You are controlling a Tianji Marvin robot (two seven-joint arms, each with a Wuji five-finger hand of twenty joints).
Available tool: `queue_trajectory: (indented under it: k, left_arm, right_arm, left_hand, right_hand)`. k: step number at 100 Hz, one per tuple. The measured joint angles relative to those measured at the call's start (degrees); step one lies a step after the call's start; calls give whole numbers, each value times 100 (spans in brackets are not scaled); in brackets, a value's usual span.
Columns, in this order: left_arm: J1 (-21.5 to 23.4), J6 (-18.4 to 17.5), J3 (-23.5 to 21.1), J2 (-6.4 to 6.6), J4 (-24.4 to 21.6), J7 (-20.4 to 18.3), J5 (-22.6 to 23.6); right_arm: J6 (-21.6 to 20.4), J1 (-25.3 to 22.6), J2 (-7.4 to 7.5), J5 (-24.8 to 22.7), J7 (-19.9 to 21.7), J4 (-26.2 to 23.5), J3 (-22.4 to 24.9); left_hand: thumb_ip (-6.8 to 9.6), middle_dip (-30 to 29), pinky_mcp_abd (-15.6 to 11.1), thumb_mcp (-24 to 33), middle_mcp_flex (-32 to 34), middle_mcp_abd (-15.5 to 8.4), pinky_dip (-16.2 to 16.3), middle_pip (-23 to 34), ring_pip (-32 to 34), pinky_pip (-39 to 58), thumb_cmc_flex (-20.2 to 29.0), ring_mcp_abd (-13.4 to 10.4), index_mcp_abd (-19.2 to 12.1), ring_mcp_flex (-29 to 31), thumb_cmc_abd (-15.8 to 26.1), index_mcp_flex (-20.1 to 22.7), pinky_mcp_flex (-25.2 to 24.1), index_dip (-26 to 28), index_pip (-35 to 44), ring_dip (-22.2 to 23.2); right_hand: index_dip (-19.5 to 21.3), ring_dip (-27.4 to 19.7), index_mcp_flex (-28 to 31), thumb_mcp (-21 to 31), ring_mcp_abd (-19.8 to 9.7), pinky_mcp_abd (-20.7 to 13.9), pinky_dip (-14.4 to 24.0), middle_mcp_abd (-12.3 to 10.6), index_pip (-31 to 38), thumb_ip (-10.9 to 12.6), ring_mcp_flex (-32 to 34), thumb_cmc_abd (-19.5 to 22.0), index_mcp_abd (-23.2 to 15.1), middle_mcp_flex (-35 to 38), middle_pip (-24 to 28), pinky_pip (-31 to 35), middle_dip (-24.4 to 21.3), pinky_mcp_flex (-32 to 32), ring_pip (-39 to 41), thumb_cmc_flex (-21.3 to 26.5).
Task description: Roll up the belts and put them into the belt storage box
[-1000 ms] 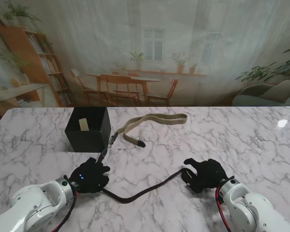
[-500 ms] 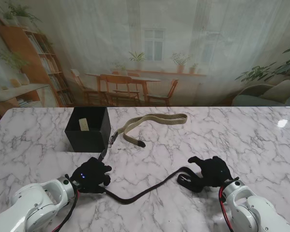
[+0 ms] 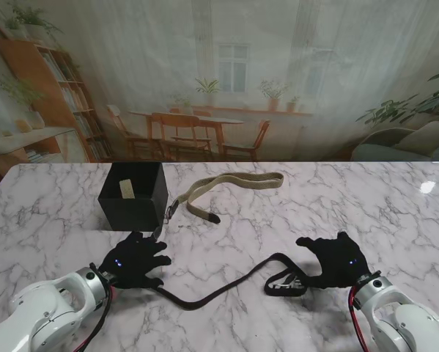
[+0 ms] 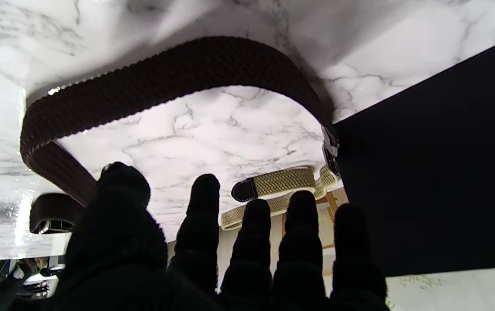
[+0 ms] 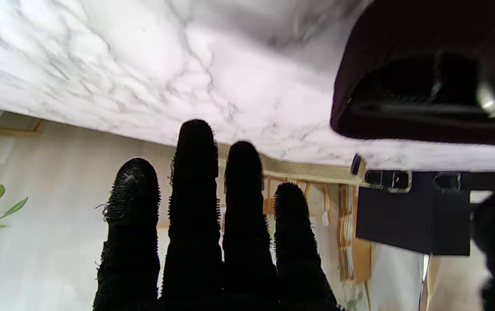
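Nearest to me, both hands lie low over the marble table (image 3: 395,213). The left hand (image 3: 135,261) has its fingers spread apart, palm down, holding nothing; the dark belt (image 3: 219,287) runs out from just beside its nearer edge, though whether the two touch cannot be told. The right hand (image 3: 335,262) is likewise spread wide with nothing clamped, its thumb reaching toward the folded buckle end (image 3: 283,284) of the dark belt, which sits just beside it. Between the hands this belt snakes across the table in a loose curve. Farther from me, on the left, stands the black box (image 3: 133,195), open at the top, with a small pale tag inside and no belt in it. A tan belt (image 3: 226,187) lies looped flat on the table just right of the box, its buckle end close to the box's corner.
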Motion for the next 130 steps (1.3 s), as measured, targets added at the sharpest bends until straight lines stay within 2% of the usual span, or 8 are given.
queue_trajectory:
  k: [15, 34, 43, 58, 73, 94, 108, 130]
  left_arm:
    - [60, 23, -74, -15, -28, 147, 34]
    - [98, 42, -107, -17, -51, 186, 57]
    - [105, 66, -107, -18, -54, 186, 59]
    - [111, 79, -106, -18, -58, 187, 59]
    - [116, 79, -107, -19, -62, 190, 63]
    - [121, 79, -115, -20, -63, 205, 80]
    - [121, 79, -116, -20, -63, 206, 81]
    - [120, 78, -116, -20, -63, 208, 81]
  right_arm:
    - [16, -83, 81, -43, 191, -50, -98]
    - [13, 89, 110, 53, 54, 201, -494]
    - [-6, 178, 120, 23, 293, 243, -619]
    - [-52, 260, 116, 72, 125, 365, -676]
    - [-588, 228, 48, 121, -328, 437, -413]
    - [-889, 179, 74, 56, -452, 437, -139]
    - [-819, 209, 135, -277, -530, 497, -114]
    - [-853, 322, 234, -508, -592, 602, -176]
  left_hand:
    - [0, 0, 2, 17, -1, 0, 0, 0, 0, -2, 0, 1, 16, 0, 67, 1, -1, -1, -7, 0]
    - [0, 0, 5, 17, -1, 1, 0, 0, 0, -2, 0, 2, 21, 0, 67, 2, -6, -1, -8, -1]
    - [0, 0, 10, 17, -3, 4, 0, 0, 0, -3, 0, 2, 27, 0, 69, 2, -39, -1, -8, -1]
    - [0, 0, 11, 17, -4, 6, 0, -1, 0, -4, 0, 3, 29, 0, 72, 2, -41, -1, -8, -1]
    - [0, 0, 12, 17, -4, 6, 0, -1, 0, -4, 0, 3, 30, 0, 77, 2, -42, 3, -8, -1]
    - [0, 0, 12, 22, -4, 6, 0, -1, 0, -5, 0, 3, 32, 0, 139, 2, -42, 8, -8, -1]
    - [0, 0, 13, 19, -4, 6, 0, -1, 0, -5, 0, 3, 32, 0, 140, 2, -42, 9, -8, -1]
    - [0, 0, 13, 19, -4, 7, 0, -1, 0, -5, 0, 3, 32, 0, 147, 2, -43, 10, -8, -1]
  right_hand:
    - [948, -284, -206, 140, -50, 160, 27, 290, -275, -65, -1028, -286, -903, -1783, -765, -538, -884, -491, -278, 40]
    - [1659, -561, -198, 161, 14, 438, 30, 356, -213, -67, -1621, -628, -1500, -2430, -1087, -1076, -1367, -983, -716, 405]
    - [1711, -663, -198, 141, 27, 442, 30, 365, -284, -67, -1659, -684, -1509, -2488, -1111, -1184, -1417, -1036, -829, 547]
    - [1908, -688, -99, 151, 28, 443, 30, 411, -142, -67, -1656, -677, -630, -2330, -822, -1276, -1279, -1091, -829, 548]
    - [2036, -922, -33, -204, -21, 415, -67, 411, 21, 40, -1653, -423, -646, -2321, -799, -1306, -1274, -1098, -973, 1422]
    - [1940, -1019, -27, -889, -68, 336, -195, 334, 203, 403, -1639, -213, -1638, -2040, -732, -1333, -1415, -1098, -1112, 3324]
    - [1876, -1073, 95, 2047, -85, 269, -272, 214, 418, 369, -1546, -523, -2238, -2007, -734, -1334, -1489, -1087, -1113, 2903]
    - [1574, -1135, 92, 2410, -90, 192, -394, 206, 277, 223, -1542, -559, -2493, -1963, -739, -1341, -1546, -1036, -1114, 2898]
